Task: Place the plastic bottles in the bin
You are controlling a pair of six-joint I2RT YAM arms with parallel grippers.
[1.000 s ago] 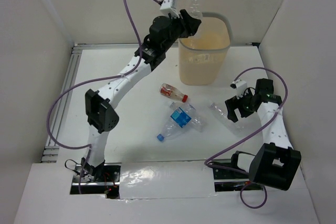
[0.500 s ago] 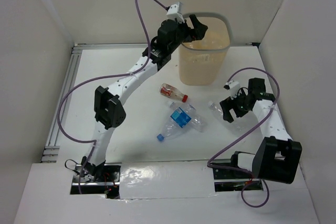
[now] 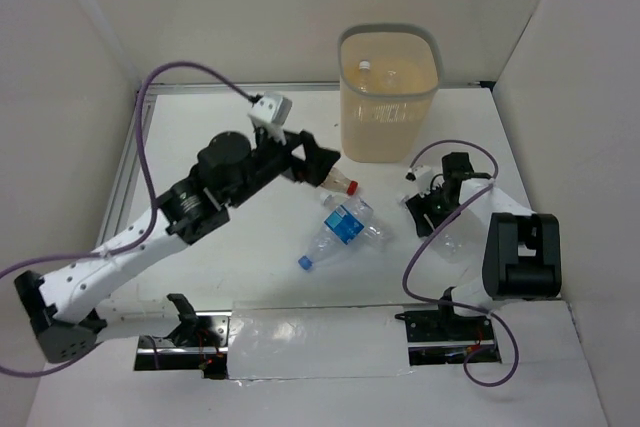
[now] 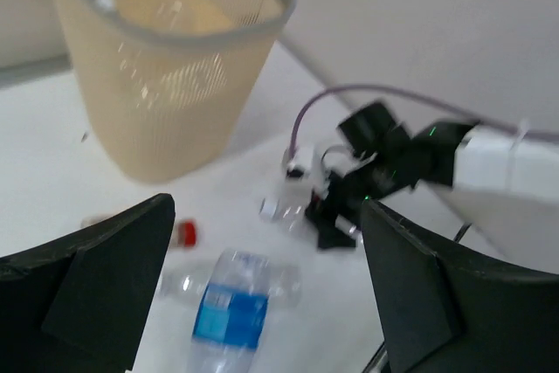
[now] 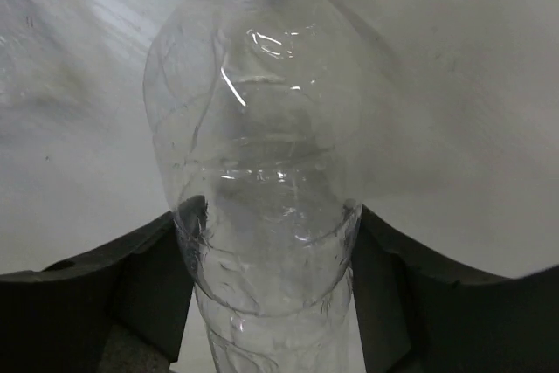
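Before me: white table (image 3: pixel 200 142), matte. To my left, rail (image 3: pixel 124 167) of bare aluminium along table edge; back rail (image 3: pixel 180 90) along far edge. I sit boxed by left wall (image 3: pixel 60 97), back wall (image 3: pixel 250 7), right wall (image 3: pixel 585 97), all white. Glossy white strip (image 3: pixel 320 337) across near edge.

Beige mesh grey-rimmed bin (image 3: pixel 385 132); blue-labelled clear bottle (image 3: pixel 345 226); red-capped bottle (image 3: pixel 350 186)

This looks like a robotics lab test cell, not a home. Plain white panels (image 3: pixel 220 7) close the white table (image 3: pixel 190 125) at 9, 12 and 3 o'clock. The left arm (image 3: pixel 150 232) and the right arm (image 3: pixel 520 247), with purple cables (image 3: pixel 180 65), are bolted at 6 o'clock. An aluminium rail (image 3: pixel 125 172) borders the table at 9 o'clock.
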